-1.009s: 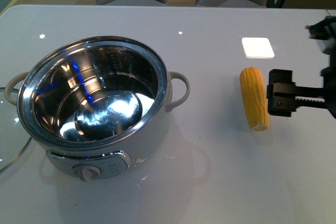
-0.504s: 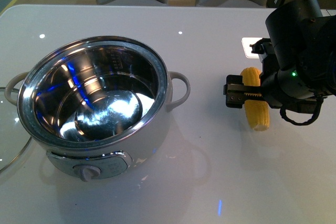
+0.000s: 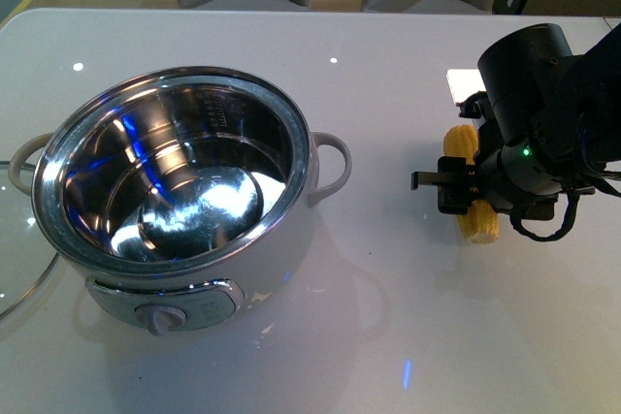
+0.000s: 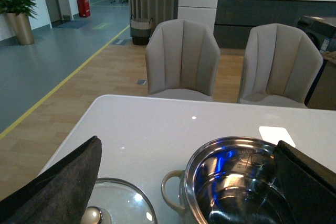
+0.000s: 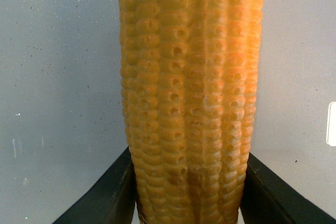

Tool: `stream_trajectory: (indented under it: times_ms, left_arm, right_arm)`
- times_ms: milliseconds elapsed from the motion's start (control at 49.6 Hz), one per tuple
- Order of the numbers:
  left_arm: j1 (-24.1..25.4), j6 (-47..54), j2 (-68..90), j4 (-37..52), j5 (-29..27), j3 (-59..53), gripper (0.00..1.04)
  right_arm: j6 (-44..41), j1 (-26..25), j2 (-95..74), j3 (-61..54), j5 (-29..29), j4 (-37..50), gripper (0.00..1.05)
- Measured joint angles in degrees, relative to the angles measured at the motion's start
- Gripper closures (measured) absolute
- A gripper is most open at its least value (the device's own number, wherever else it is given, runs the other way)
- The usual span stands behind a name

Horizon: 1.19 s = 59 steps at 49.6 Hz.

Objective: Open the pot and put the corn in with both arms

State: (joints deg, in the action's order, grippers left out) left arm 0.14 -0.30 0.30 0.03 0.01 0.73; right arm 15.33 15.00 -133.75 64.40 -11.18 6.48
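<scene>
We enter one tapered yellow-orange corn cob (image 3: pixel 479 224), lying on the glossy white bench (image 3: pixel 388 336) well right of the large white electric pot (image 3: pixel 281 254), already lidless to receive it, our right tool (image 3: pixel 456 191) clamped across the cob's middle for the lift, left tool (image 4: pixel 187 141) spread apart, idle.

Illumination is bright, even and overhead in all three views. Small lamp reflections dot the glossy table (image 3: pixel 388 36), and the steel bowl of the pot (image 3: pixel 296 220) carries strong white and blue glare. Shadows beneath the pot are faint and soft-edged, and the corn (image 5: pixel 191 93) fills the right wrist view in sharp focus.
</scene>
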Motion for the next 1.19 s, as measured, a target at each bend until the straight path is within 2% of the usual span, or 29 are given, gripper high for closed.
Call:
stream_trajectory:
  times_ms: [141, 283, 504, 646, 908, 1191]
  left_arm:
    - [0.00, 0.00, 0.00, 0.00, 0.00, 0.00, 0.07]
    - [0.00, 0.00, 0.00, 0.00, -0.02, 0.00, 0.07]
    - [0.00, 0.00, 0.00, 0.00, -0.02, 0.00, 0.07]
    - [0.00, 0.00, 0.00, 0.00, 0.00, 0.00, 0.07]
    - [0.00, 0.00, 0.00, 0.00, -0.02, 0.00, 0.07]
    - [0.00, 0.00, 0.00, 0.00, -0.02, 0.00, 0.07]
  right_arm:
    - [-0.17, -0.07, 4.02, -4.00, 1.27, 1.49, 0.74]
    - [0.85, -0.35, 13.25, -8.74, 3.74, 3.34, 0.82]
    - [8.02, 1.27, 23.67, -11.43, 9.64, 5.27, 0.83]
    - [11.28, 3.91, 27.15, -11.45, 10.82, 5.29, 0.84]
    - [17.51, 12.33, 30.45, -9.77, 13.40, 4.76, 0.85]
    - [20.09, 19.47, 30.45, -6.97, 14.56, 3.50, 0.85]
